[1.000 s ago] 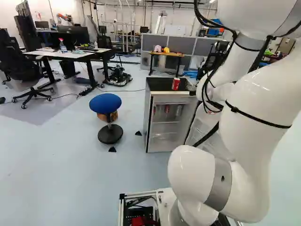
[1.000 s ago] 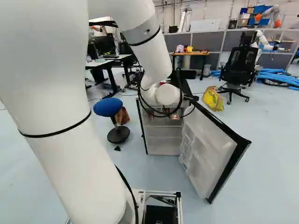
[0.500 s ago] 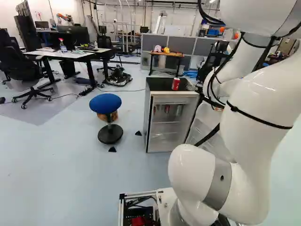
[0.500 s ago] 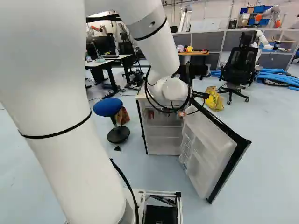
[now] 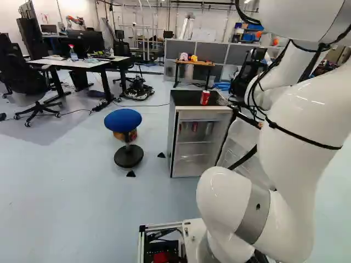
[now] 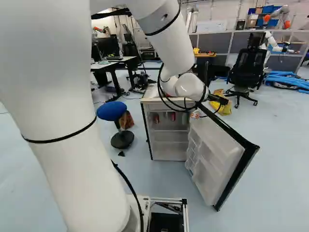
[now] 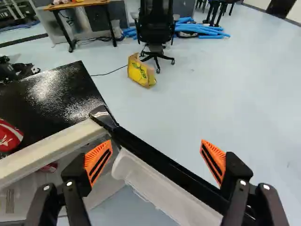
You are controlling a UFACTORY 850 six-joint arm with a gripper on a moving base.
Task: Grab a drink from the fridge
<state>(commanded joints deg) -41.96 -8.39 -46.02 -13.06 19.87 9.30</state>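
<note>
My gripper [image 6: 218, 99], partly hidden by the wrist in the right base view, is over the open fridge door's top. In the wrist view the gripper [image 7: 157, 157] stands open, the door [image 7: 164, 162] running between and below its orange-padded fingers; whether they touch it I cannot tell. The small fridge [image 5: 198, 113] has its door [image 6: 217, 159] swung wide. One red can [image 5: 204, 97] stands on its black top. Inside, near the top, red cans [image 6: 173, 116] show; one can [image 7: 48, 167] shows dimly beneath the fridge's front edge in the wrist view.
A blue stool [image 5: 123, 119] stands left of the fridge. Beyond the door are a yellow bag [image 7: 141, 73], a black office chair [image 6: 247, 72] and blue tubes [image 7: 202, 30]. Desks [image 5: 82, 62] stand at the back left; another robot [image 6: 273, 41] is far right.
My arm has swung to the right, carrying the gripper from in front of the fridge's upper part to over the door. The fridge, its door and the cans have not moved.
</note>
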